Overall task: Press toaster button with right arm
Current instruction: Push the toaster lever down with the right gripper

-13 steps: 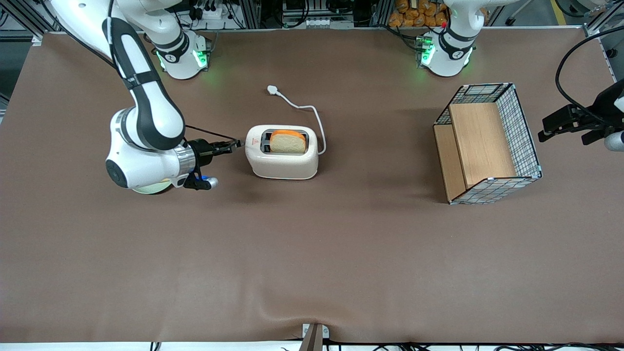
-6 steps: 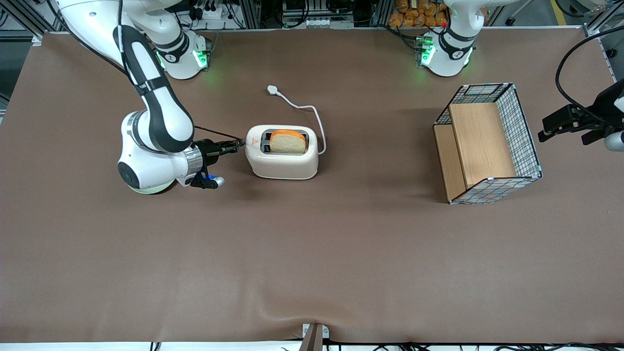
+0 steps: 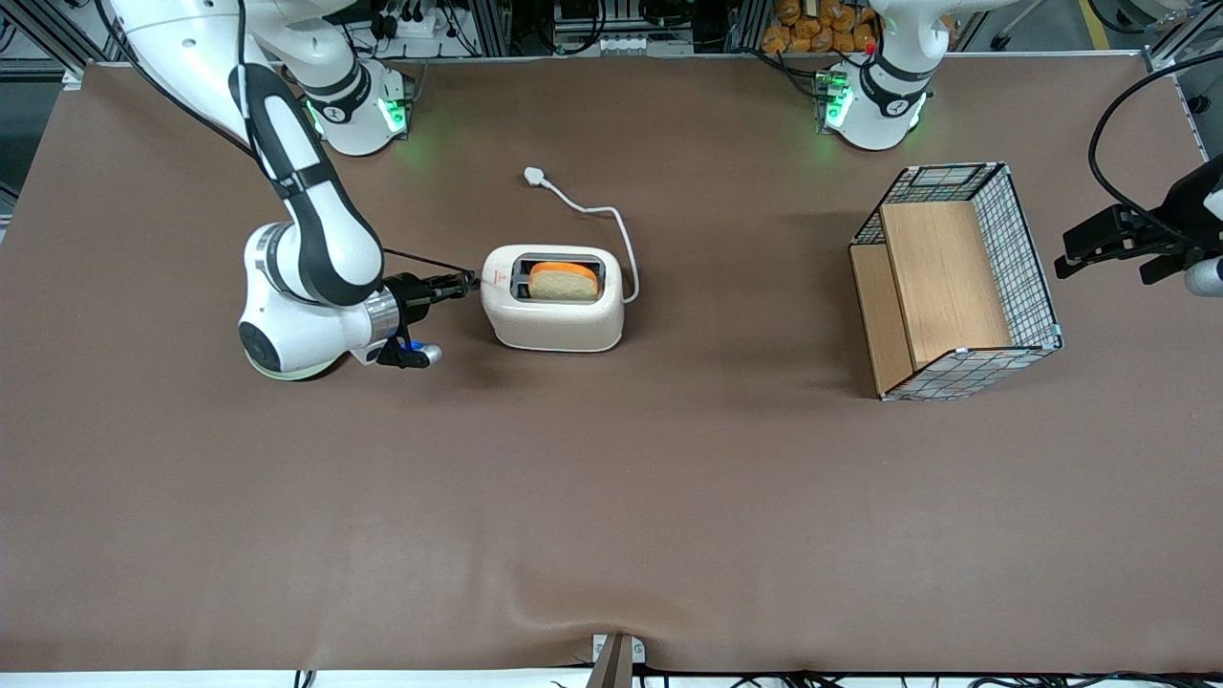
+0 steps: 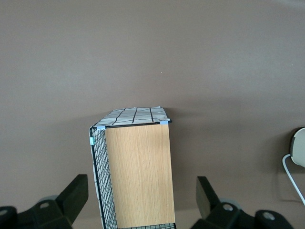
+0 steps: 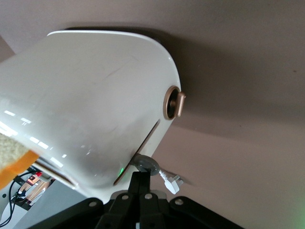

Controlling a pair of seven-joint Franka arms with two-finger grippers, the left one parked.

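The gripper [image 3: 465, 281], fingers closed together, touched the toaster button [image 5: 144, 164] on the toaster's [image 3: 552, 311] short end; open table [image 3: 611, 516] lay nearer the camera than the toaster.

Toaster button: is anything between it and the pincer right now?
Nothing visible. The pincer sits at the toaster's short end toward the working arm, its closed tips right on the toaster button, no gap showing.

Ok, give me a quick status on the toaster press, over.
Pincer shut, tips at the toaster's short end, on the lever knob. Bread still sticks up out of the slot. Nothing in the way.
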